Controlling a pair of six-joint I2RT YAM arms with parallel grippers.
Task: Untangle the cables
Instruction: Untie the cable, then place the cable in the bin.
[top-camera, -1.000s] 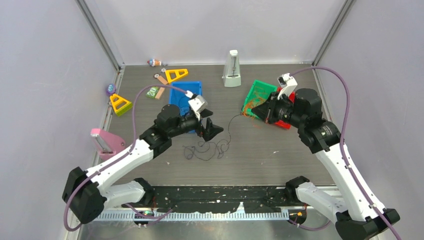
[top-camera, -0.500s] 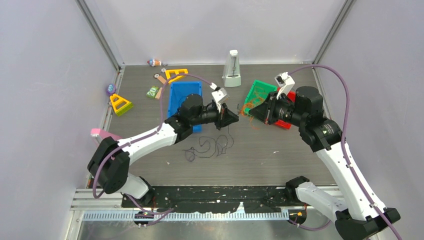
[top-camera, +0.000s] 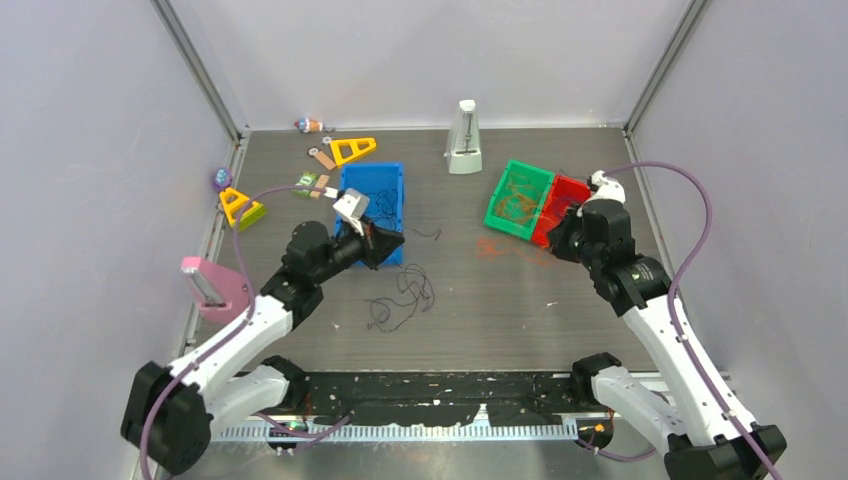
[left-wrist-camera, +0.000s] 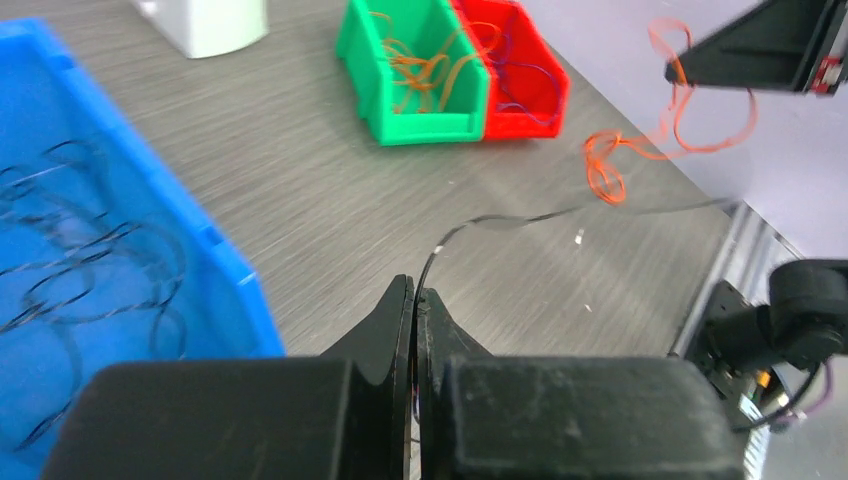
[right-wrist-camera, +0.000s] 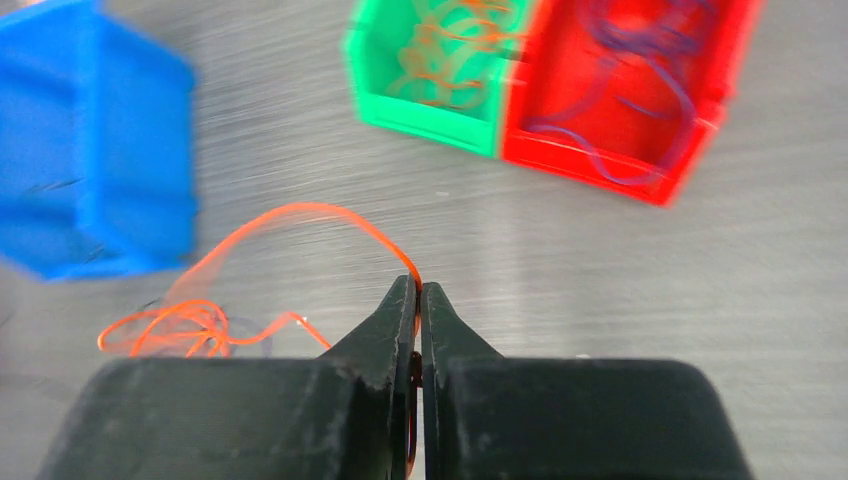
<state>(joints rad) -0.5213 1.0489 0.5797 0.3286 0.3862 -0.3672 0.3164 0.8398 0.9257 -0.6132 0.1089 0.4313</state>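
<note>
- Left tool (left-wrist-camera: 415, 296) pinched tight on black cable (left-wrist-camera: 500, 218), beside blue bin (left-wrist-camera: 235, 290).
- Right tool (right-wrist-camera: 418, 292) pinched tight on orange cable (right-wrist-camera: 300, 207).
- May slip out or knot up if tugged hard.

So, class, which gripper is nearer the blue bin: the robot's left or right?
Left. The left gripper, shut on a black cable, sits at the blue bin's near right corner. The right gripper, shut on an orange cable, is far off beside the red bin.
</note>
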